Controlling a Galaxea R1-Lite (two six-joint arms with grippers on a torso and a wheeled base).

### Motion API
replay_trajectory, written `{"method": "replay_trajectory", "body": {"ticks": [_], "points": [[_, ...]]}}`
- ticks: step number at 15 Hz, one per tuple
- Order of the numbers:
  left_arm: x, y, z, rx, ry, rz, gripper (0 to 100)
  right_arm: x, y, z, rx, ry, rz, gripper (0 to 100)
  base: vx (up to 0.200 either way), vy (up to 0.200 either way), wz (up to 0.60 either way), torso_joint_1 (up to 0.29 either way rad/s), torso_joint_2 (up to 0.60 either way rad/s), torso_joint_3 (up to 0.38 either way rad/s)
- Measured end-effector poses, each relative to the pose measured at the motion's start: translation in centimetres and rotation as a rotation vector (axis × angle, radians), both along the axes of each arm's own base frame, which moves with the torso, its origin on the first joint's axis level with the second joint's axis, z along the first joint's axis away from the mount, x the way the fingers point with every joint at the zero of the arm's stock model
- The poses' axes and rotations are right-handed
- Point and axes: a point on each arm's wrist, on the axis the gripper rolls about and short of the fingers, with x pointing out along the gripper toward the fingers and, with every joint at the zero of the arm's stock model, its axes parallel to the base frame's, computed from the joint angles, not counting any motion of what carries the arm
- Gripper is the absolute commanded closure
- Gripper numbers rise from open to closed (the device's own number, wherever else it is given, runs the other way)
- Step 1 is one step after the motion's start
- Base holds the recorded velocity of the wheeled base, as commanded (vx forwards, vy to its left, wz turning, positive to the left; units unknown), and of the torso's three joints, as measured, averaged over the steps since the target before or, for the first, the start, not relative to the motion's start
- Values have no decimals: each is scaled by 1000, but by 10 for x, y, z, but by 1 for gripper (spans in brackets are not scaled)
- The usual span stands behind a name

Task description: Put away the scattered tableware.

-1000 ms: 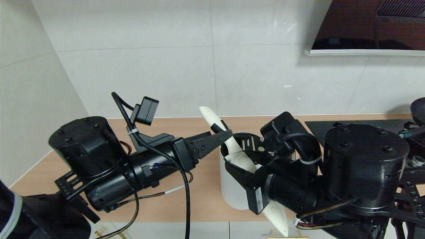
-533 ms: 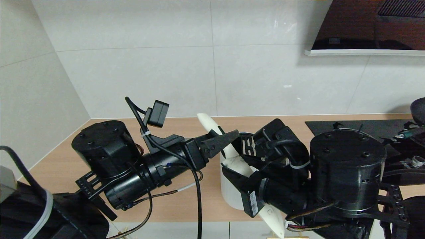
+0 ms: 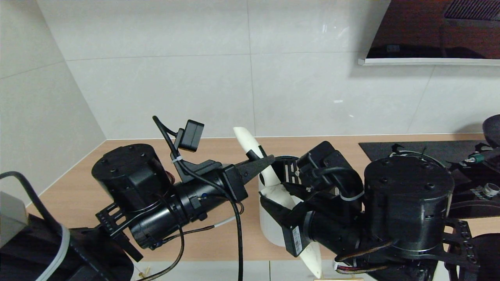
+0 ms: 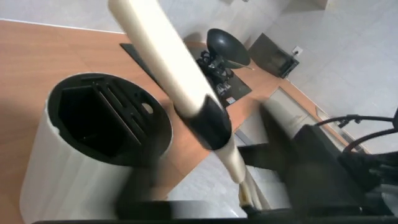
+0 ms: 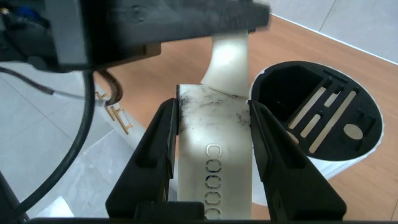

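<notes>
A long white knife (image 3: 247, 141) slants over the white utensil holder (image 3: 269, 226), which has a black slotted insert (image 4: 99, 118). My left gripper (image 3: 256, 158) is closing on its thin handle (image 4: 161, 56), just above the holder's rim. My right gripper (image 3: 279, 197) is shut on the wide, scuffed blade (image 5: 214, 137), with one finger (image 5: 158, 155) on each side of it. The blade's end (image 3: 312, 259) hangs below the right gripper, past the counter's front edge. The holder (image 5: 317, 118) stands beside the blade in the right wrist view.
The holder stands on a wooden counter (image 3: 218, 146) against a tiled wall. A black cooktop (image 3: 414, 147) with dark cookware (image 4: 227, 50) lies to the right, under a range hood (image 3: 429, 31). Cabinet fronts with gold handles (image 5: 118, 115) are below the counter's edge.
The left arm has shifted right and the right arm left, the right still holding the knife and the left now closing on it. The knife's lower end has swung left; its upper end stays over the holder.
</notes>
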Motion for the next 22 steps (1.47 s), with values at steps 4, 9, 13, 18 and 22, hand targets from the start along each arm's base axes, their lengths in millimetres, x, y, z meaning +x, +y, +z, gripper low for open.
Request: {"method": "replay_trajectory", "body": {"ticks": [4,9,13,18,22], "points": [[0,0,-1,3,4,3,100,0,0,0,1,-2,-7,100,0,0,0,0,0,0],[-1,1,1,2,-3,2,100,1,0,1,6,-5,-16,0,0,0,0,0,0,0],[-4,3,21,-41,-70,3,100,1,-3,7,35,-24,-24,0,0,0,0,0,0,0],[13,14,84,-112,-373,51,100,9,-33,32,89,-91,-105,0,0,0,0,0,0,0],[23,30,98,-120,-660,103,100,17,-51,46,112,-133,-167,0,0,0,0,0,0,0]]}}
